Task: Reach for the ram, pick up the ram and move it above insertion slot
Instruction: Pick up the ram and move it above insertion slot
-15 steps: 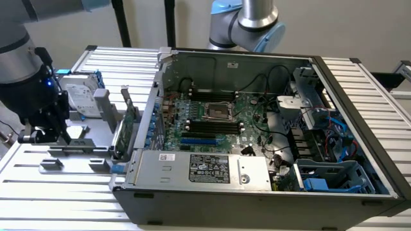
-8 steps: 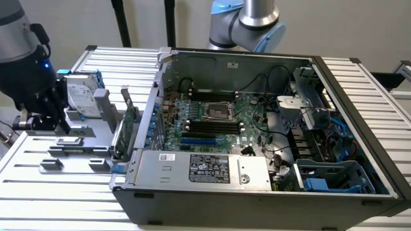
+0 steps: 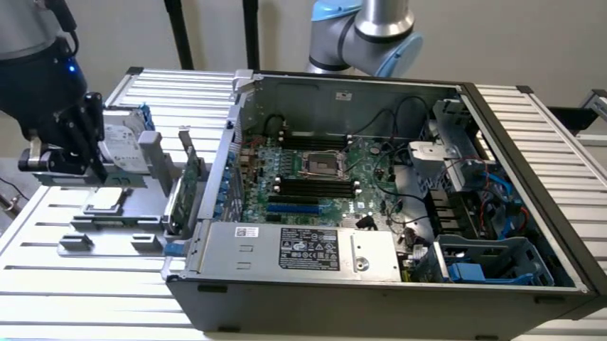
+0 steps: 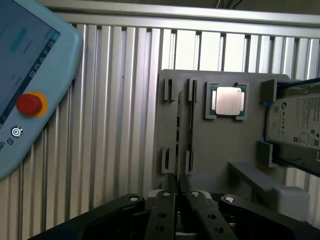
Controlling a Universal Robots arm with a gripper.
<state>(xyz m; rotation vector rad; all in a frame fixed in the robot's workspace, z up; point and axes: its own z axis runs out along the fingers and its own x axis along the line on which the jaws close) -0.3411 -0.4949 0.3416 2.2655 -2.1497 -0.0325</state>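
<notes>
Gray holder (image 4: 220,150) holding processor (image 4: 227,101), hard drive (image 4: 297,122)

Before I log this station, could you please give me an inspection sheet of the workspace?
Surface: slatted aluminium table bearing an open computer case.
Job's things: ram held above the grey fixture; insertion slot empty in the case.
Clutter: processor chip and hard drive on the fixture.
Grippers: gripper holding the ram.
Cables: black and blue cables inside the case.
Surroundings: teach pendant beside the fixture.
</notes>
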